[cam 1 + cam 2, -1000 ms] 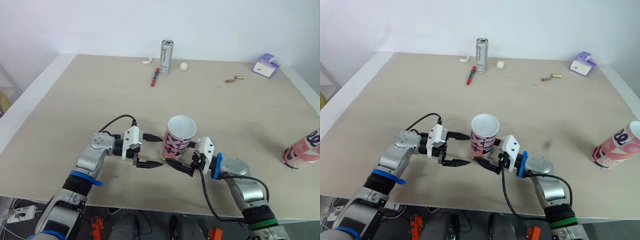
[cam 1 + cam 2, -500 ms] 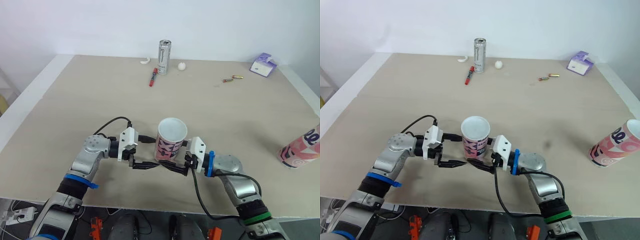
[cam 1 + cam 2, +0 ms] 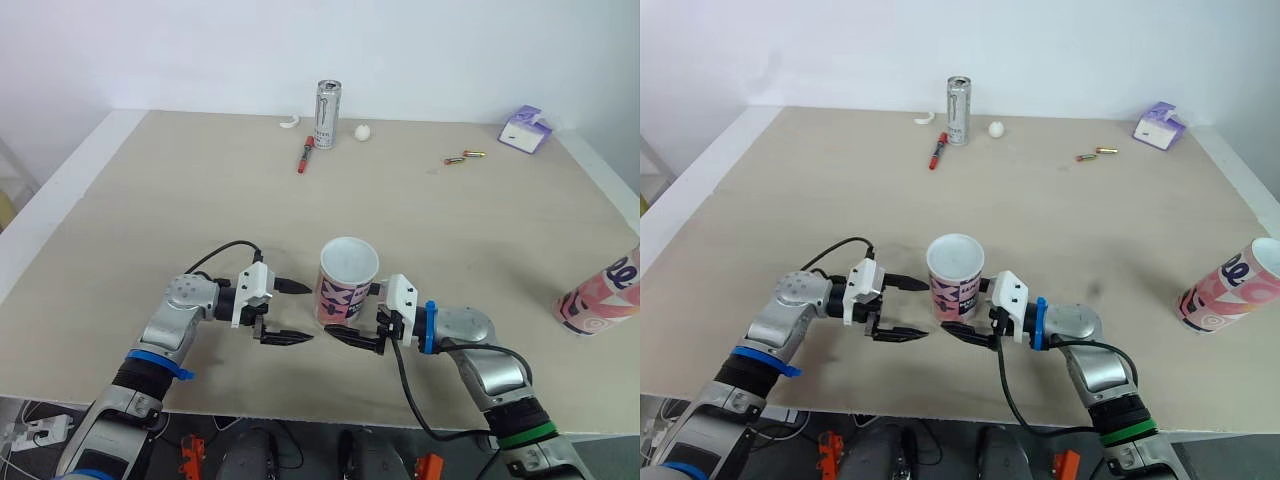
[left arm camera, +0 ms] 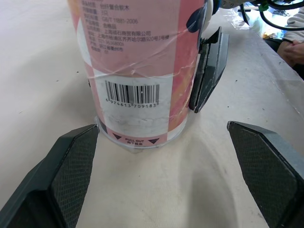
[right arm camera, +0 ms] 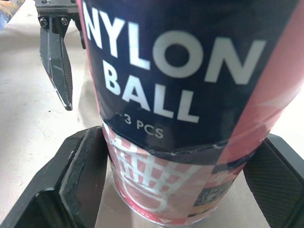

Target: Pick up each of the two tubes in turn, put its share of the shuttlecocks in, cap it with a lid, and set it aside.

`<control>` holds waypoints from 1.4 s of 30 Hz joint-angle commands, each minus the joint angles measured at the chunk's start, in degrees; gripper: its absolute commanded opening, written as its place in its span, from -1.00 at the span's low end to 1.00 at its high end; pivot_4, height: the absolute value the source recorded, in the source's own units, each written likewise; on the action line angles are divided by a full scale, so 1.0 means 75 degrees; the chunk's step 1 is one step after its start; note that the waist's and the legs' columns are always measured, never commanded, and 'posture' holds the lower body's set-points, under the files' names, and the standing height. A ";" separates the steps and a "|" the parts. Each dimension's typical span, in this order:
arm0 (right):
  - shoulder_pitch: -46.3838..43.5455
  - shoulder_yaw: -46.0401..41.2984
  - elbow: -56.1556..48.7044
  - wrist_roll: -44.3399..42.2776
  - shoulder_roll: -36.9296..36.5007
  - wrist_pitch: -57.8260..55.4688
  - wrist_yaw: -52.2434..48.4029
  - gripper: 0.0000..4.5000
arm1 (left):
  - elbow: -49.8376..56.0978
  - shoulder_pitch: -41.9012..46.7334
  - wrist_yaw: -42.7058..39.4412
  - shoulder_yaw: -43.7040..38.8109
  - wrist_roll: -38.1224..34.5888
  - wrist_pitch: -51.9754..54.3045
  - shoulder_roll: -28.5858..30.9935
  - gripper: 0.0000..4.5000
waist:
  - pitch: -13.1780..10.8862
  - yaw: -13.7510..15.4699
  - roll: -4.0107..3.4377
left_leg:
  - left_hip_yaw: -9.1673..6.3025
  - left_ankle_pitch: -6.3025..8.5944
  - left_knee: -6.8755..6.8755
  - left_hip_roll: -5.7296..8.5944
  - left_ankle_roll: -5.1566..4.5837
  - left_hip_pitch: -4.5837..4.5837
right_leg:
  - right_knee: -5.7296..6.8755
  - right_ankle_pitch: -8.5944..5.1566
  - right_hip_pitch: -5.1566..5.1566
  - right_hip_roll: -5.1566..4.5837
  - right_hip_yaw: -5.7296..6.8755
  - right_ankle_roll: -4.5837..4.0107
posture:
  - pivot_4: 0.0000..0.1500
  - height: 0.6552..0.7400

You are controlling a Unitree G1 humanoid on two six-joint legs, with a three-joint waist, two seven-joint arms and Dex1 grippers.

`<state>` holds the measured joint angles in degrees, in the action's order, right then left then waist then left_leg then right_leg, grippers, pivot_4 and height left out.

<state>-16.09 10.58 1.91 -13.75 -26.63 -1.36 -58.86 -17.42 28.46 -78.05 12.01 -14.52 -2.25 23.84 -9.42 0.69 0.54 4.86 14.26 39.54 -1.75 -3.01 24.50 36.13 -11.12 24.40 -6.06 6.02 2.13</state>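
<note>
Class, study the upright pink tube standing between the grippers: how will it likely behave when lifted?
The tube is probably light: its open top shows it hollow. Its glossy wrap may slip. Tall over a narrow base, it could tip if nudged high.

two pink patterned cardboard tubes: one upright tube (image 3: pixel 347 290), one more upright tube (image 3: pixel 600 300). one silver metal drink can (image 3: pixel 327 113). one red marker pen (image 3: pixel 304 156). one small white round ball (image 3: pixel 364 131). one white curved scrap (image 3: pixel 291 122). two small red-and-gold cylinders, battery-like: first (image 3: pixel 457 159), second (image 3: pixel 477 154). one purple and white box (image 3: pixel 527 130). seven loose small items, nine things with the tubes. two black two-fingered tools: left tool (image 3: pixel 309 312), right tool (image 3: pixel 335 320). one beige wooden surface (image 3: pixel 150 200).
</note>
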 commanded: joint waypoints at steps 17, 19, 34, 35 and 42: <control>-0.0138 -0.0047 -0.0517 -0.0187 0.0039 -0.0170 0.0029 0.96 | 0.0299 -0.0023 -0.0129 0.0234 0.0006 0.0084 -0.0064 1.00 | 0.0000 -0.0005 0.0000 | 0.0000 -0.0003 0.0000 0.0000 0.0005 -0.0001 | 0.0002 0.0001 0.0000 0.0000 -0.0001 -0.0001 | 1.00 1.00; -0.0151 -0.0029 -0.0564 -0.0190 0.0072 -0.0213 0.0056 0.96 | 0.0237 0.0012 -0.0122 0.0244 0.0042 0.0071 -0.0107 1.00 | 0.0000 -0.0005 0.0000 | 0.0000 -0.0003 0.0000 0.0000 0.0005 -0.0001 | 0.0003 0.0001 0.0000 0.0000 -0.0001 -0.0001 | 1.00 1.00; -0.0344 0.0087 -0.0096 0.0033 0.0283 -0.0093 0.0064 0.96 | 0.0250 0.0066 -0.0063 0.0249 0.0053 0.0120 -0.0242 1.00 | 0.0000 -0.0009 0.0000 | 0.0001 -0.0004 0.0002 0.0001 0.0007 -0.0002 | 0.0004 0.0003 -0.0001 0.0001 -0.0002 0.0000 | 1.00 1.00; -0.0354 0.0076 -0.0095 0.0022 0.0283 -0.0106 0.0058 0.86 | 0.0265 0.0055 -0.0060 0.0249 0.0049 0.0124 -0.0228 1.00 | 0.0000 -0.0009 0.0000 | 0.0000 -0.0006 0.0002 0.0000 0.0009 -0.0002 | 0.0005 0.0003 0.0000 0.0001 -0.0002 -0.0001 | 1.00 1.00; -0.0284 -0.0041 -0.0117 0.0028 0.0169 -0.0082 0.0078 0.49 | 0.0329 0.0025 -0.0062 0.0219 0.0022 0.0148 -0.0132 1.00 | 0.0000 -0.0009 0.0000 | 0.0000 -0.0009 0.0002 -0.0001 0.0014 -0.0004 | 0.0007 0.0004 0.0000 0.0002 -0.0002 -0.0003 | 1.00 1.00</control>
<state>-17.74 11.50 1.95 -13.21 -24.87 -2.99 -58.46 -16.99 28.15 -78.05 13.75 -13.81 -1.16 22.27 -9.42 0.63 0.54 4.86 14.19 39.55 -1.76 -2.90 24.47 36.18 -11.09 24.40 -6.05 6.01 2.10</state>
